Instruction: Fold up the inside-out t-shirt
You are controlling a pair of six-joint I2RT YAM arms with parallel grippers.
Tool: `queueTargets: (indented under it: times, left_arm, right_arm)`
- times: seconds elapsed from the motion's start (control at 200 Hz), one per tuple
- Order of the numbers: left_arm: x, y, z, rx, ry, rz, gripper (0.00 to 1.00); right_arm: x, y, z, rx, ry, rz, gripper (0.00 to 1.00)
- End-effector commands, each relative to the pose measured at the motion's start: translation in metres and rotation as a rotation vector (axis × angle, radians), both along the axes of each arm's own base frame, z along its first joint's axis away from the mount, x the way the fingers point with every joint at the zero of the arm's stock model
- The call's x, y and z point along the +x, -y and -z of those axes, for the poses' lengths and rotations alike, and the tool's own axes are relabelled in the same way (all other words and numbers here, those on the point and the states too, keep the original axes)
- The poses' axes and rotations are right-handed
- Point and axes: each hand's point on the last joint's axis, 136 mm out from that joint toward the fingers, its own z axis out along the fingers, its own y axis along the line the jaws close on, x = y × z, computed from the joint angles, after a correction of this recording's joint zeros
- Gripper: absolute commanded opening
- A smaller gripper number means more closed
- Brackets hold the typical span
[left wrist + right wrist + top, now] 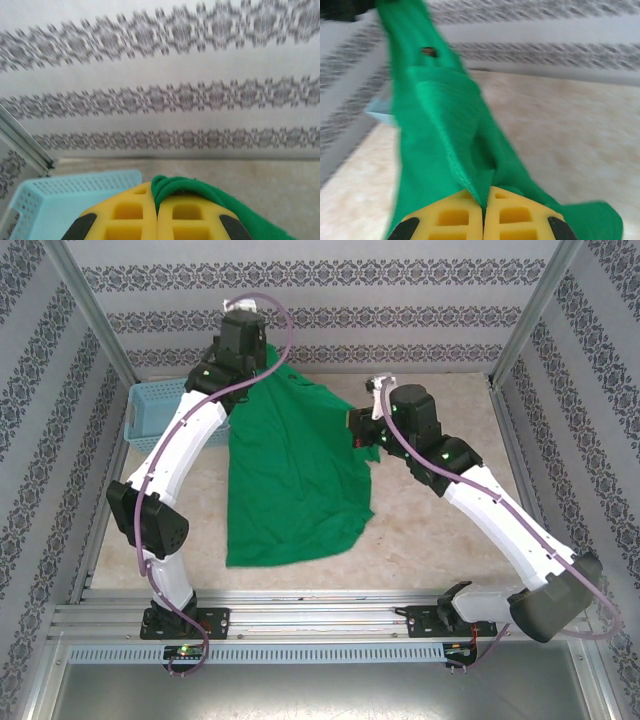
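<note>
The green inside-out t-shirt hangs lifted between both arms, its lower hem resting on the table near the front. My left gripper is at the back, shut on the shirt's upper edge; a rolled green hem is pinched between its yellow fingers. My right gripper is to the right of the cloth, shut on a stitched edge of the shirt, which stretches away from its yellow fingers toward the left arm.
A light blue mesh basket stands at the back left against the wall, partly behind the left arm, and its rim lies just left of the left fingers. Patterned walls and metal posts enclose the marble-look table.
</note>
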Motion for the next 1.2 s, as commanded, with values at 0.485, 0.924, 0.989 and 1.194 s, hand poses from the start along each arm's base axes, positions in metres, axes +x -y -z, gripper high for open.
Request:
queueTargets:
  times: [0.485, 0.924, 0.989, 1.194]
  left_arm:
    - [0.031, 0.087, -0.097, -0.026, 0.281, 0.322, 0.0]
    - [0.06, 0.333, 0.137, -0.136, 0.043, 0.817, 0.0]
    - [0.048, 0.357, 0.158, -0.122, 0.011, 0.865, 0.0]
    - [0.042, 0.332, 0.137, -0.055, -0.012, 0.74, 0.0]
  right_arm:
    - [-0.031, 0.006, -0.021, 0.34, -0.034, 0.17, 0.0]
    - [-0.063, 0.085, 0.119, 0.322, -0.28, 0.455, 0.0]
    - [-0.072, 0.096, 0.131, 0.335, -0.287, 0.482, 0.0]
    - [-0.086, 0.104, 0.124, 0.282, -0.25, 0.431, 0.0]
